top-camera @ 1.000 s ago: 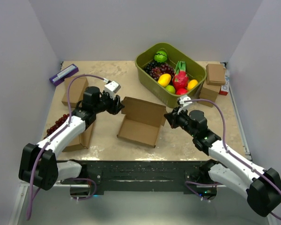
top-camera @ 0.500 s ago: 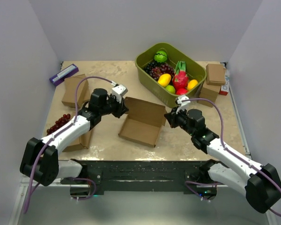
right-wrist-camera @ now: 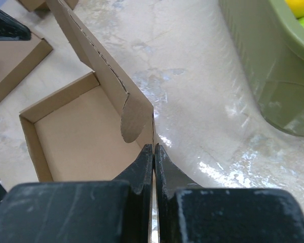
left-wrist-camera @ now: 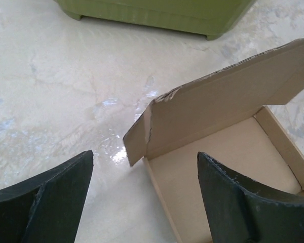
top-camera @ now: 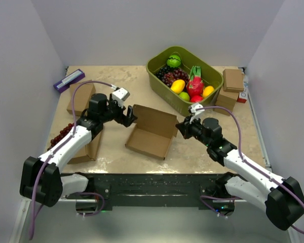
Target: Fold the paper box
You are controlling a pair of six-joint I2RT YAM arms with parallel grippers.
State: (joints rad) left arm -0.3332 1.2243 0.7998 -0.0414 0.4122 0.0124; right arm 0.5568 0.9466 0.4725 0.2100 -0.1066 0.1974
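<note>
The paper box (top-camera: 148, 143) lies mid-table as a shallow brown tray with its lid flap standing up at the back. My right gripper (top-camera: 180, 127) is shut on the raised lid's right side flap, seen edge-on between the fingers in the right wrist view (right-wrist-camera: 153, 148); the tray floor (right-wrist-camera: 76, 135) lies to its left. My left gripper (top-camera: 129, 117) is open and empty, just above the box's back left corner. In the left wrist view the left gripper (left-wrist-camera: 144, 158) straddles the small corner flap (left-wrist-camera: 137, 139) without touching it.
An olive-green tub (top-camera: 156, 68) of fruit stands at the back right, close behind the box. Small thick cardboard boxes sit at right (top-camera: 233, 79) and left (top-camera: 80, 99). A purple packet (top-camera: 68, 80) and dark grapes (top-camera: 62, 133) lie at left.
The left gripper swung in toward the box's back left corner, then drew back slightly left. The right gripper, still clamped, nudged the box a little to the left.
</note>
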